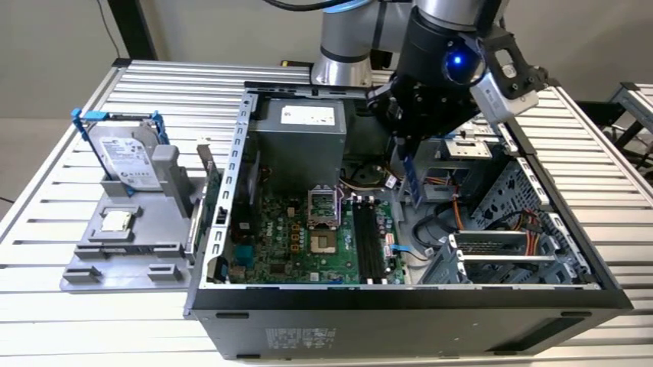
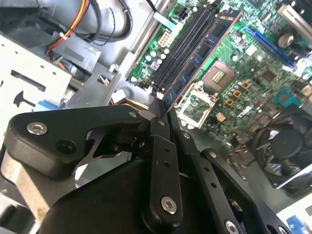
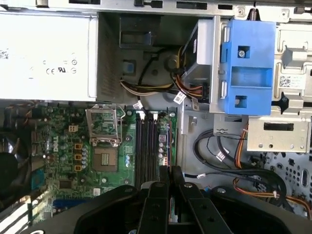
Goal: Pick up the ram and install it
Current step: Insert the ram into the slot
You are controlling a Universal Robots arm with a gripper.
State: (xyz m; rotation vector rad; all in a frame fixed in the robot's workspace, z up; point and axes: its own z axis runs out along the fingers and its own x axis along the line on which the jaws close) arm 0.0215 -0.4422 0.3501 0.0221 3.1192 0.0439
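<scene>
My gripper (image 1: 405,145) hangs over the open computer case (image 1: 219,191), shut on the ram (image 1: 411,180). The ram is a long narrow board with black chips, hanging down from the fingers above the right side of the motherboard. In the second wrist view the ram (image 2: 202,53) reaches out from the closed gripper (image 2: 163,109), lying close beside the black memory slots (image 2: 187,44) and roughly parallel to them. In the first wrist view the gripper (image 3: 169,170) stands just past the near end of the slots (image 3: 146,146). Whether the ram touches a slot I cannot tell.
A silver hard drive in a blue bracket (image 1: 122,153) stands on a grey holder (image 1: 97,260) at the exterior view's left, with a small square processor (image 1: 115,221) below it. Inside the case are the power supply (image 1: 301,130), the open CPU socket (image 1: 321,210), a blue drive bracket (image 3: 243,68) and loose cables (image 3: 224,151).
</scene>
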